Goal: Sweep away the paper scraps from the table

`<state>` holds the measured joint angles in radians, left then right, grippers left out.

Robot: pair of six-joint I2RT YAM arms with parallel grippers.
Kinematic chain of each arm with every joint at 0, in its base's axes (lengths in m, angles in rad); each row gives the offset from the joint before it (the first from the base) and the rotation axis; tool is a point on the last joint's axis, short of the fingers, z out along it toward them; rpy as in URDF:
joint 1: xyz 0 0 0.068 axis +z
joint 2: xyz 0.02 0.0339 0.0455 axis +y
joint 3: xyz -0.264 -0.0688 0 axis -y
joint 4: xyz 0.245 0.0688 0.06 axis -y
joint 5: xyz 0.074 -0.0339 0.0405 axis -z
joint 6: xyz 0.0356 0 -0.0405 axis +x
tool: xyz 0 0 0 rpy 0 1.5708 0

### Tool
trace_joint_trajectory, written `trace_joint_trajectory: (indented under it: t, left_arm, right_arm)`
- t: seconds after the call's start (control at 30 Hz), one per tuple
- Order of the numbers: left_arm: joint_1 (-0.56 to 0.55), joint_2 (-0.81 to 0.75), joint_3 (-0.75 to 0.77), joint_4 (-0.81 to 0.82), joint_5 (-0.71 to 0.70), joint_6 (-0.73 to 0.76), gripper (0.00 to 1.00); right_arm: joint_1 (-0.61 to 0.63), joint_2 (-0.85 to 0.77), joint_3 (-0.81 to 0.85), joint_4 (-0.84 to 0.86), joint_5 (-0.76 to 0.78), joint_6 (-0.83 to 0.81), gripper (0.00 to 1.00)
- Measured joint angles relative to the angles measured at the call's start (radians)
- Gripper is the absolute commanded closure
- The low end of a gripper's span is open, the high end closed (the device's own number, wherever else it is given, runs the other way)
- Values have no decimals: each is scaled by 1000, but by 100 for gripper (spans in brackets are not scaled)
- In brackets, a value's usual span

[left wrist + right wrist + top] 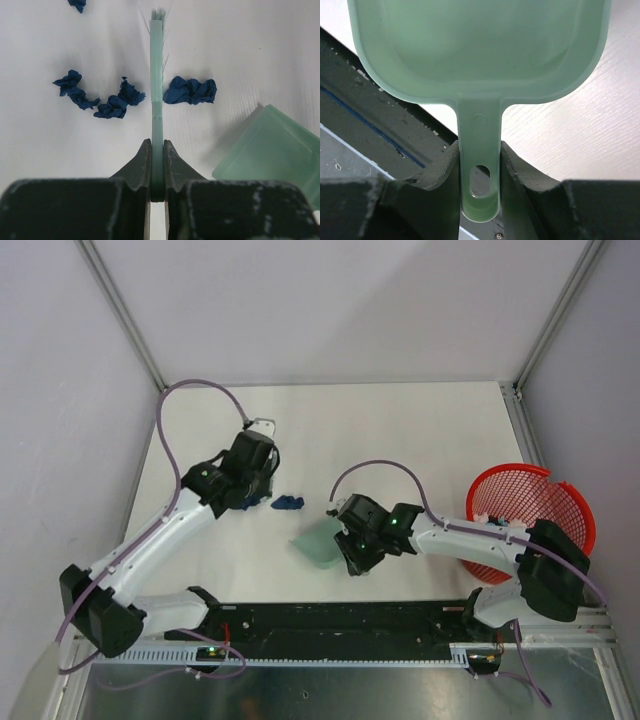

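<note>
Several dark blue paper scraps (114,97) lie on the white table (400,430); from above they show as a small blue clump (290,503). My left gripper (157,150) is shut on the pale green brush (157,70), which is seen edge-on with scraps on both sides, one of them at its right (190,91). My right gripper (479,155) is shut on the handle of the pale green dustpan (480,45), which is held low over the table (318,543), right of the scraps. The dustpan also shows in the left wrist view (272,150).
A red mesh basket (530,510) stands at the right edge of the table. A black rail (340,618) runs along the near edge, under the dustpan's handle. Metal frame posts rise at the far corners.
</note>
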<state>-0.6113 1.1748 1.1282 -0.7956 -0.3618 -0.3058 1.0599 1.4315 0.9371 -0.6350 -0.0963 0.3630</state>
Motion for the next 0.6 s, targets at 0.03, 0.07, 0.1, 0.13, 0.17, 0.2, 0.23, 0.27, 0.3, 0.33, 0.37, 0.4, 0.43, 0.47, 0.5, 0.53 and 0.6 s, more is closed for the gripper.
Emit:
trace_joint_trajectory:
  t: [0.03,0.07,0.1,0.13,0.17,0.2,0.23,0.27,0.3,0.33,0.37,0.4,0.43,0.47,0.5,0.53,0.6]
  left_arm:
    - [4,16,6,0,-1,4,100]
    - [9,35,14,-2,-2,12,100]
    - [13,59,23,-1,-2,19,100]
    - [16,80,30,0,-2,24,100]
    - [19,101,35,0,0,29,100]
    - [22,121,39,0,2,32,100]
    - [25,143,45,0,6,37,100]
    - [26,163,50,0,10,41,100]
    - [28,179,55,0,15,45,100]
    - [29,199,61,-1,23,47,100]
    - [30,212,65,0,27,49,100]
    - [30,230,72,-1,33,53,100]
    - [30,240,76,0,37,54,100]
    - [30,251,80,1,44,55,100]
    - [30,254,81,2,49,56,100]
    - [31,258,81,1,54,57,100]
    - [30,259,81,1,60,63,100]
  right_arm:
    - [-8,8,0,6,-4,-6,100]
    - [-17,18,0,11,-7,-13,100]
    - [-23,26,0,13,-9,-20,100]
    - [-27,35,0,15,-10,-27,100]
    - [-30,46,2,14,-10,-33,100]
    - [-30,55,5,13,-9,-38,100]
    - [-30,68,13,11,-8,-45,100]
    - [-30,79,20,10,-6,-50,100]
    - [-30,92,32,7,-2,-54,100]
    - [-30,106,46,4,5,-59,100]
    - [-30,120,61,3,10,-63,100]
    - [-30,134,76,0,18,-67,100]
    - [-29,147,92,-5,27,-70,100]
    - [-27,162,109,-12,37,-72,100]
    - [-27,174,124,-19,50,-74,100]
    - [-23,188,142,-28,66,-77,100]
    - [-19,213,171,-48,96,-82,100]
